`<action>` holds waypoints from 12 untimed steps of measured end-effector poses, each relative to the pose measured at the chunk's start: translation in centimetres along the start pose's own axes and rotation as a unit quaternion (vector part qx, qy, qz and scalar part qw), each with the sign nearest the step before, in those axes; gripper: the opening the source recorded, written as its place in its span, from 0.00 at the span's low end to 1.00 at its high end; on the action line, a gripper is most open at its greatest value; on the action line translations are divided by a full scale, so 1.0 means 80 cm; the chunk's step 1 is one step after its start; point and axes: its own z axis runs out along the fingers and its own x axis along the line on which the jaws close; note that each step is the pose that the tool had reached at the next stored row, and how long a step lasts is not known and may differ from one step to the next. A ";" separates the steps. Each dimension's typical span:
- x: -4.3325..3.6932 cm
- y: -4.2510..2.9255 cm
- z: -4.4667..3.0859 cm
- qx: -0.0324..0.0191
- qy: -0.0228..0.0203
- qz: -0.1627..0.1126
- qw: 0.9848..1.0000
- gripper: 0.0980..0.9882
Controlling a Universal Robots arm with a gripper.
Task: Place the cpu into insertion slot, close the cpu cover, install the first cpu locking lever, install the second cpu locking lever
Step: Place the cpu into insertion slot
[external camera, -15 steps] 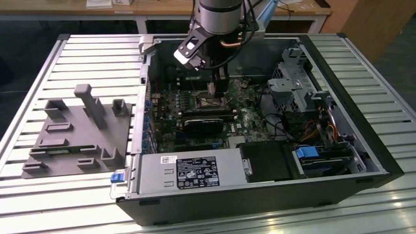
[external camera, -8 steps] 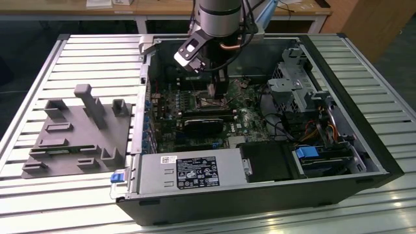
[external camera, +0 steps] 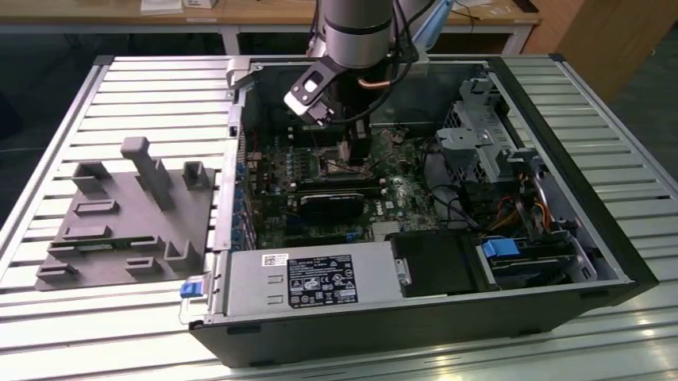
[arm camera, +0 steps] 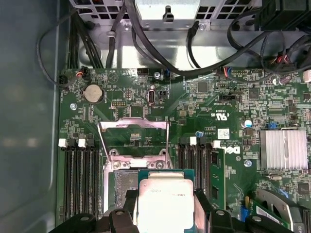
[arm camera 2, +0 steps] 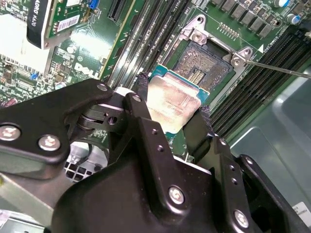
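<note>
A computer case [external camera: 424, 325] lies on its side on a slatted table [external camera: 148, 87], open face up so that the green circuit board [external camera: 392, 190] inside can be reached from above. The arm [external camera: 355, 32] comes down from the far side into the far part of the opening, toward the exterior view's left. Its wrist is bent so that the gripper [arm camera 2: 172, 99] points down at the board. The two black fingers [arm camera 2: 146, 111] are set wide and clamp the chip [arm camera: 165, 204] by two opposite edges, which leaves its silvery top and its underside free. The chip hangs flat or nearly flat over the socket [arm camera 2: 204, 65] and hides one side of it in both wrist views. The dark centre of the socket is bare on the other side, so I judge the chip not yet seated. Whether it touches the rim I cannot tell. The thin metal cover frame [arm camera: 133, 122] stands raised at the socket's far edge, and a slim lever [arm camera 2: 282, 69] is swung out to the side, keeping the socket open from above.
</note>
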 end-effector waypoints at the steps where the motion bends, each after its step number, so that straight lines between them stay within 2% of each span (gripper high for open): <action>1: 0.000 -0.0001 0.0006 0.000 0.000 0.000 1.000 0.49; 6: 0.004 -0.0005 0.0040 0.000 0.000 0.000 1.000 0.49; 12: 0.012 -0.0026 0.0112 -0.001 -0.003 0.000 1.000 0.49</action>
